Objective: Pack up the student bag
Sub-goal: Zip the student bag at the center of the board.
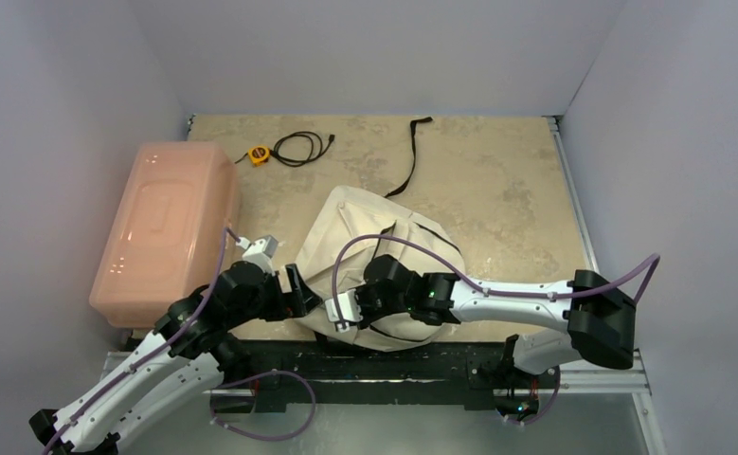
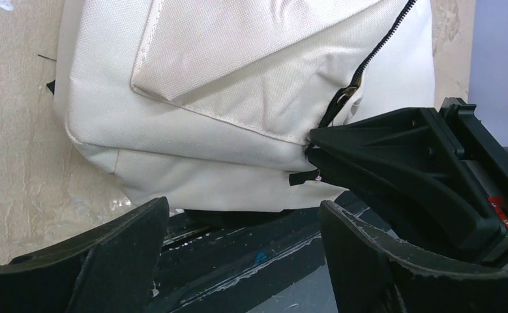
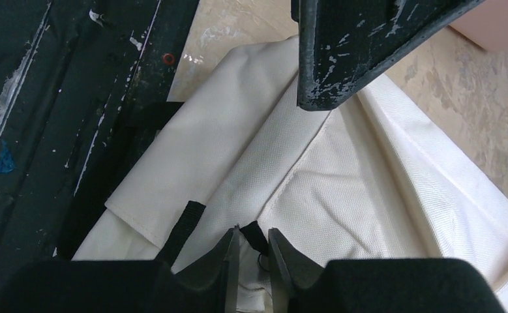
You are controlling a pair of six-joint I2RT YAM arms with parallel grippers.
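At the near edge of the worktop [image 1: 497, 190], the left hand [image 2: 244, 254] hovers just beside the student bag [image 1: 374, 218], its fingers spread wide with nothing between them. Reaching in from the other side, the right hand [image 2: 313, 145] has its fingertips slightly apart, closing around a small black zipper tab [image 3: 254, 233] at the bag's near corner, where the black zipper ends. The cream bag lies flat just beyond both hands, near the middle of the worktop. To its left sits a pink bin [image 1: 166, 227]. Along the far edge lie a yellow tape measure [image 1: 260, 154], a coiled black cable [image 1: 303, 147] and a loose black strap [image 1: 412, 156].
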